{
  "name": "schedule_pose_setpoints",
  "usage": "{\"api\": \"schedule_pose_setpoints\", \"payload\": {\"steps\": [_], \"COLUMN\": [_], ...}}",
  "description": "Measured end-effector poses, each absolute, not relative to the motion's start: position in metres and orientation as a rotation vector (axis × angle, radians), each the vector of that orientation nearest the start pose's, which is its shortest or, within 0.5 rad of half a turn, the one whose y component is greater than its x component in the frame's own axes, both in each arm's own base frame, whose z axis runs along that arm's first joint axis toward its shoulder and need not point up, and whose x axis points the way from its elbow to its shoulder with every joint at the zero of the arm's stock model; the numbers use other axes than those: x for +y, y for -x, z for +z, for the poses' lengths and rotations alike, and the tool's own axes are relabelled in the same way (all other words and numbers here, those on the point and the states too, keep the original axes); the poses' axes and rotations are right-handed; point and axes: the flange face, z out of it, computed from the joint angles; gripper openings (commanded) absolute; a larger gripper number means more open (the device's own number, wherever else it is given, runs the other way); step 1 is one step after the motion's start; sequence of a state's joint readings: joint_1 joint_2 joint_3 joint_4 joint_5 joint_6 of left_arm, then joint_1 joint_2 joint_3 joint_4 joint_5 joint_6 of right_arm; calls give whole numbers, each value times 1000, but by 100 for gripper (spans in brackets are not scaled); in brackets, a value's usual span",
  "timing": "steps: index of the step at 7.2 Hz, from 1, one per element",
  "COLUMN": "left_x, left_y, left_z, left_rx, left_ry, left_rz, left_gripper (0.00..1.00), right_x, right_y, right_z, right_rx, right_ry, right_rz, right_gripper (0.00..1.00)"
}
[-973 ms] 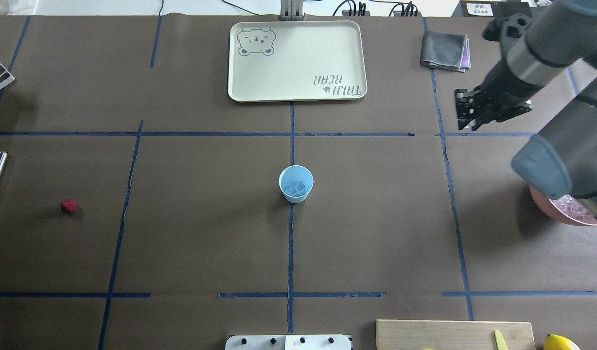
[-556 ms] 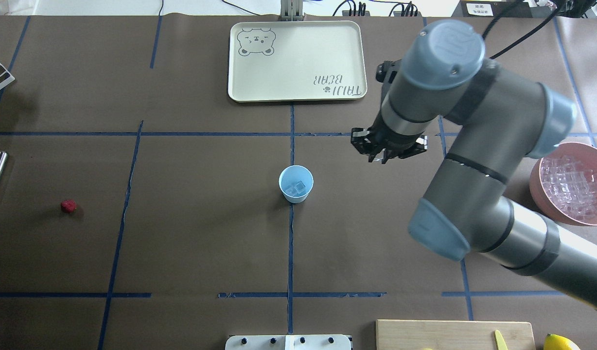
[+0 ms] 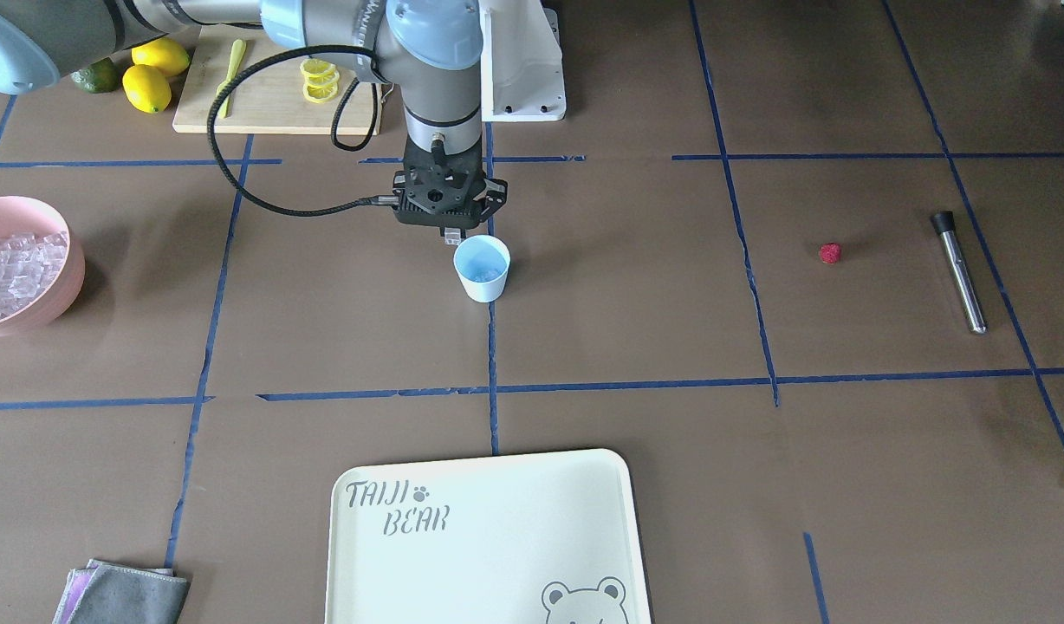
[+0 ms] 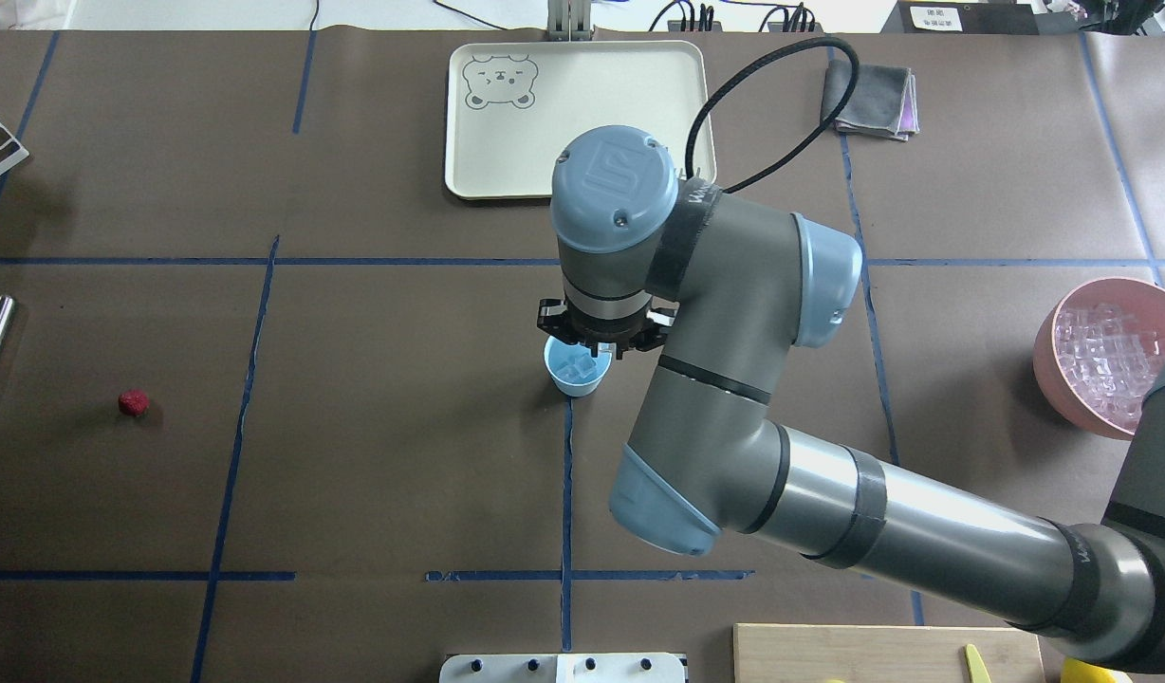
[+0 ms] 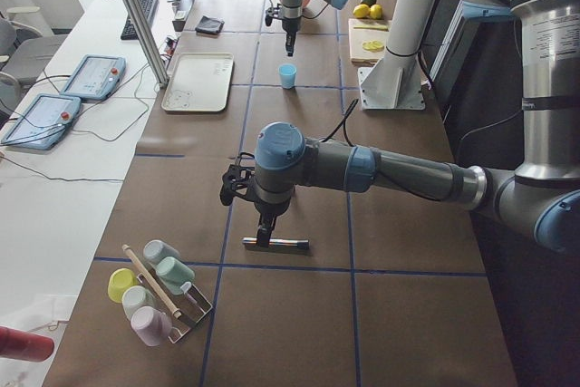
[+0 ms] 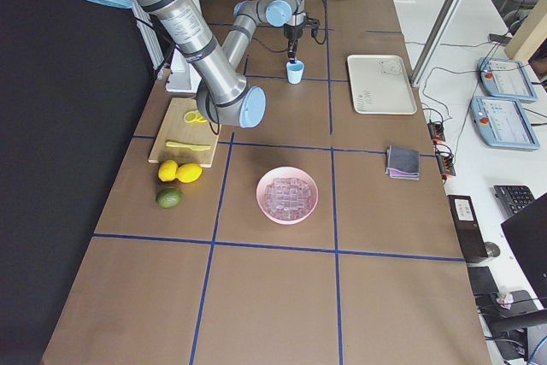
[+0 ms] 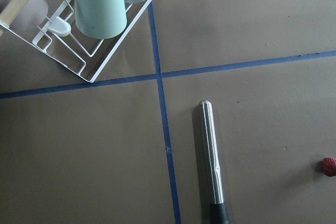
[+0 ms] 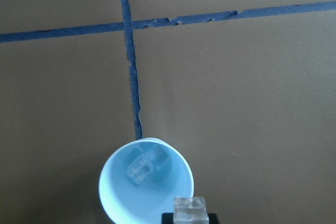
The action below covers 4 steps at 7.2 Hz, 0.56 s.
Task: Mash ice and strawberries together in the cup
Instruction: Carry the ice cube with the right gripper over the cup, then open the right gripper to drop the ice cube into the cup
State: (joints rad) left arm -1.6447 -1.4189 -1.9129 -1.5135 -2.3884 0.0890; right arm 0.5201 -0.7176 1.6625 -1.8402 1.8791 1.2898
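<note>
The pale-blue cup stands at the table's middle with two ice cubes inside. My right gripper hangs just above the cup's rim on the robot's side, shut on one clear ice cube. The red strawberry lies alone far to the left and also shows in the left wrist view. My left gripper hovers over a metal muddler; it shows only in the exterior left view, so I cannot tell whether it is open or shut.
A pink bowl of ice cubes sits at the right edge. A cream tray and a folded grey cloth lie at the back. A cutting board with lemons is near the base. A cup rack stands beyond the muddler.
My right arm has swung from the back right, leftward and down, to just over the cup. The cup and the strawberry have not moved.
</note>
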Motion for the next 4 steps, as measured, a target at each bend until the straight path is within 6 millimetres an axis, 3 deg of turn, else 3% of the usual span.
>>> {"api": "schedule_pose_setpoints", "payload": {"steps": [2,4], "left_x": [-423,-423], "left_y": [92,92], "left_z": [563,563], "left_rx": [804,804], "left_ry": [-192,-191], "left_rz": [69,69], "left_gripper": [100,100], "right_x": [-438,-441], "right_y": [565,570], "right_z": [133,131], "right_rx": [-722,-720], "right_ry": [17,17], "right_rz": [125,125], "right_gripper": [1,2]}}
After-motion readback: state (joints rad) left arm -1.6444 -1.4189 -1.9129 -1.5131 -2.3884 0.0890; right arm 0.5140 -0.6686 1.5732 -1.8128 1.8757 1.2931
